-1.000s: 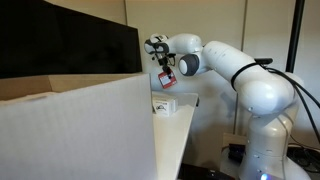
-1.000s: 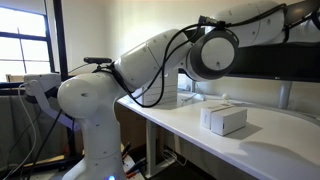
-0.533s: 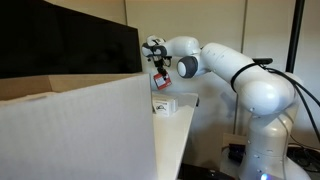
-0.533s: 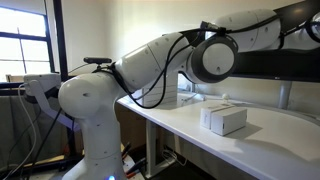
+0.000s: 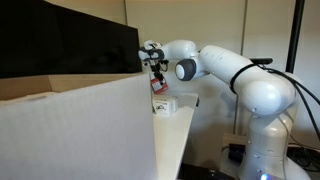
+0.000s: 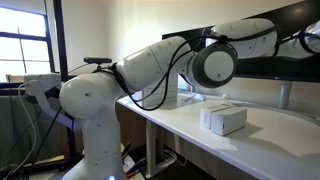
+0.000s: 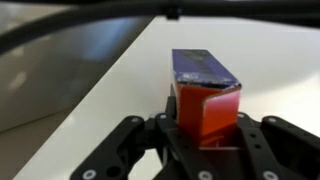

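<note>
My gripper [image 7: 205,128] is shut on a small red box [image 7: 204,100] with a dark blue top, and the box stands upright between the black fingers [image 7: 130,140]. In an exterior view the gripper [image 5: 156,76] hangs above the white table [image 5: 180,125] with the red box [image 5: 158,87] in it. It sits beyond a white carton [image 5: 164,103] and next to the black monitor. That white carton [image 6: 223,118] lies on the table [image 6: 190,130] below the arm in an exterior view.
A large cardboard wall [image 5: 80,130] fills the foreground, with a black monitor [image 5: 70,45] behind it. The table's edge [image 5: 188,140] drops off beside the robot base [image 5: 265,140]. A window [image 6: 22,40] stands behind the arm.
The gripper has moved a little toward the monitor with the red box still held. The white carton has not moved.
</note>
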Robot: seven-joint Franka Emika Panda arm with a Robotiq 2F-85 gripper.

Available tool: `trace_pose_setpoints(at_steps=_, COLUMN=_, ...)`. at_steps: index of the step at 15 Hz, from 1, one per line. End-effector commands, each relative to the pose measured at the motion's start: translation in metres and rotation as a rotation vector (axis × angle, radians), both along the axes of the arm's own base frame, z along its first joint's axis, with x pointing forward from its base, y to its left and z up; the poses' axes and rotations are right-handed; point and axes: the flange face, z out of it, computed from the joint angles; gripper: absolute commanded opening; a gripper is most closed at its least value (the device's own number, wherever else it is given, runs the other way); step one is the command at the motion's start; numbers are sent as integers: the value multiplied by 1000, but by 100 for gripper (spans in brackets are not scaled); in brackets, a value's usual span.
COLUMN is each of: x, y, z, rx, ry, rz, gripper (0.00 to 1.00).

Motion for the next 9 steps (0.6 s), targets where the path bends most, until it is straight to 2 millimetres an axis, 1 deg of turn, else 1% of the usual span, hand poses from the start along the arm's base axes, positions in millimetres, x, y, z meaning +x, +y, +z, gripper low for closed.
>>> trace_pose_setpoints(at_steps=1, x=13, y=17, z=-14, rx=40, ry=-11, rz=3, gripper=14)
trace_pose_setpoints(at_steps=4, x=22, y=33, z=-18, rx=46, ry=-12, rz=8, gripper=14)
trace_pose_setpoints(at_steps=5, x=25, y=38, z=-19, rx=47, ry=-12, rz=5, gripper=48)
trace_pose_setpoints(at_steps=6, x=28, y=42, z=-18, rx=44, ry=-15, rz=6, gripper=66)
trace_pose_setpoints(at_steps=7, x=30, y=47, z=-19, rx=45, ry=-16, rz=7, gripper=70)
trace_pose_setpoints(at_steps=9, x=37, y=57, z=-25, rx=47, ry=-18, rz=5, gripper=84)
